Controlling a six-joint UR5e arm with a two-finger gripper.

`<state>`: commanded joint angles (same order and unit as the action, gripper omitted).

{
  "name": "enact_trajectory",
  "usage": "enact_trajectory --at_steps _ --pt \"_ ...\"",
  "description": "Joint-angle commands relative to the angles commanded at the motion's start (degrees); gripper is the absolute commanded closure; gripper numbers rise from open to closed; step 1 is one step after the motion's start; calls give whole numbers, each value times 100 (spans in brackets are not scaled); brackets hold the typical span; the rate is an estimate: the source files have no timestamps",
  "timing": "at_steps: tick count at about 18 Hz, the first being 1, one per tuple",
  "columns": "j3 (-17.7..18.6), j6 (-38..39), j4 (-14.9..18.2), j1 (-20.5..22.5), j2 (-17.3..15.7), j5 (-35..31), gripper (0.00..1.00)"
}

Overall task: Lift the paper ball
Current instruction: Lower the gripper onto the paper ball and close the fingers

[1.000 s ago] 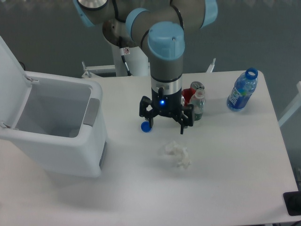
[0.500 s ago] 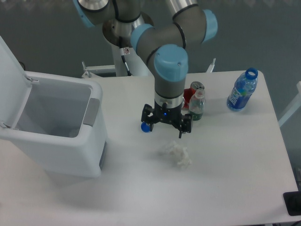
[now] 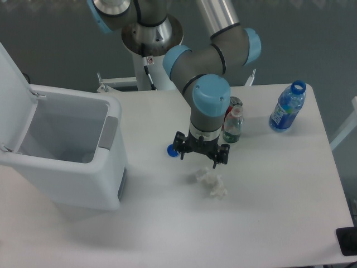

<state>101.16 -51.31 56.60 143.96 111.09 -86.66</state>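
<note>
- Gripper point(image 3: 199, 162), jaws apart, hangs just above the paper ball point(image 3: 212, 182); bare table point(image 3: 268, 212) lies toward the front edge.
- Bin point(image 3: 61, 148) stands open at left.

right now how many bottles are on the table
2: a blue bottle with a blue cap near the far right edge, and a small clear bottle beside the red can, partly behind the arm. Others may be hidden.

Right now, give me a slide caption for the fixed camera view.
Open gripper poised just above the paper ball on the table.
</note>
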Motion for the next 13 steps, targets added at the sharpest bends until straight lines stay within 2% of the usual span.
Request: enact_trajectory --at_steps 5,13 --pt "-228 -713 -9 -35 343 -351 1" --pt "-255 -898 -17 -167 554 -492 1"
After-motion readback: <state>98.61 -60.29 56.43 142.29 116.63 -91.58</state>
